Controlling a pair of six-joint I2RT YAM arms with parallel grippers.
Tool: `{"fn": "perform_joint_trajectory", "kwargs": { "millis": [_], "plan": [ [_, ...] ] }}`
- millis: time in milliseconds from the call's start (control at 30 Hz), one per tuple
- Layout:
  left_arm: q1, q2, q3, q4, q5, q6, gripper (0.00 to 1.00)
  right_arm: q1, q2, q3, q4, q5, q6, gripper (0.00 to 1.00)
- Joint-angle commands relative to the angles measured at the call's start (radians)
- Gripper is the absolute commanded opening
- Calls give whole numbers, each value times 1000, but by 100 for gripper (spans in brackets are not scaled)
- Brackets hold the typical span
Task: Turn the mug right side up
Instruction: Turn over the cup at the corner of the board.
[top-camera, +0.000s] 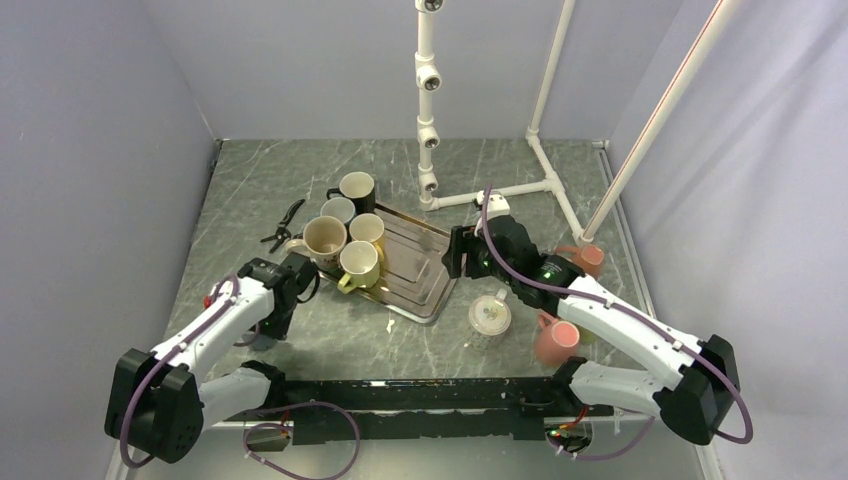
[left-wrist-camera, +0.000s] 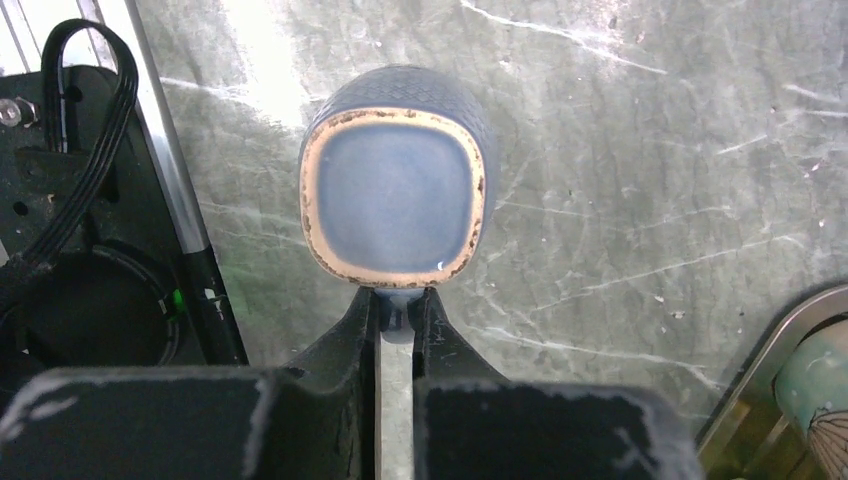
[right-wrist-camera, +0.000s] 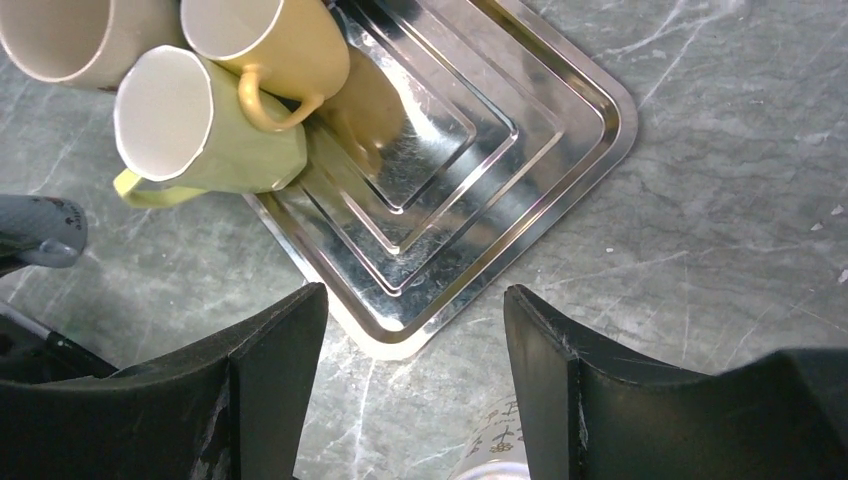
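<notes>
A dark blue mug (left-wrist-camera: 395, 195) fills the left wrist view with its base toward the camera: a blue glazed bottom ringed by a bare tan rim. My left gripper (left-wrist-camera: 400, 300) is shut on the mug's handle, above the marbled table. In the top view the left gripper (top-camera: 268, 322) points down at the near left and largely hides the mug. My right gripper (right-wrist-camera: 415, 310) is open and empty above the near corner of the metal tray (right-wrist-camera: 560, 170); it also shows in the top view (top-camera: 455, 262).
The tray (top-camera: 425, 275) carries several upright mugs: black (top-camera: 356, 187), cream (top-camera: 325, 238), yellow (top-camera: 367, 229), green (top-camera: 359, 262). A white patterned mug (top-camera: 490, 313) and two pink mugs (top-camera: 557, 340) (top-camera: 588, 258) stand at the right. Pliers (top-camera: 283, 225) lie left. A white pipe frame (top-camera: 428, 120) stands behind.
</notes>
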Motion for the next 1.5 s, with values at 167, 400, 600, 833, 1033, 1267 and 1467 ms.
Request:
{"fn": "perform_joint_trajectory", "kwargs": {
  "millis": [167, 400, 600, 833, 1033, 1267, 1467],
  "plan": [
    [4, -114, 151, -42, -165, 205, 3, -3, -36, 10, 86, -105, 89, 69],
    [5, -181, 311, 25, -250, 514, 3, -2, -59, 9, 134, -141, 149, 69],
    [4, -103, 490, 171, -145, 840, 3, -3, -33, 14, 185, -158, 227, 69],
    [4, -164, 534, 514, 211, 1208, 3, -3, -44, -82, 590, -326, 345, 72],
    [4, -124, 580, 670, 571, 1230, 3, 5, 25, -179, 1054, -475, 541, 75],
    [4, -66, 542, 932, 937, 1083, 3, 75, 100, -159, 1261, -413, 576, 81],
    [4, -64, 528, 1057, 1073, 971, 3, 84, 118, -159, 1334, -344, 617, 81]
  ]
}}
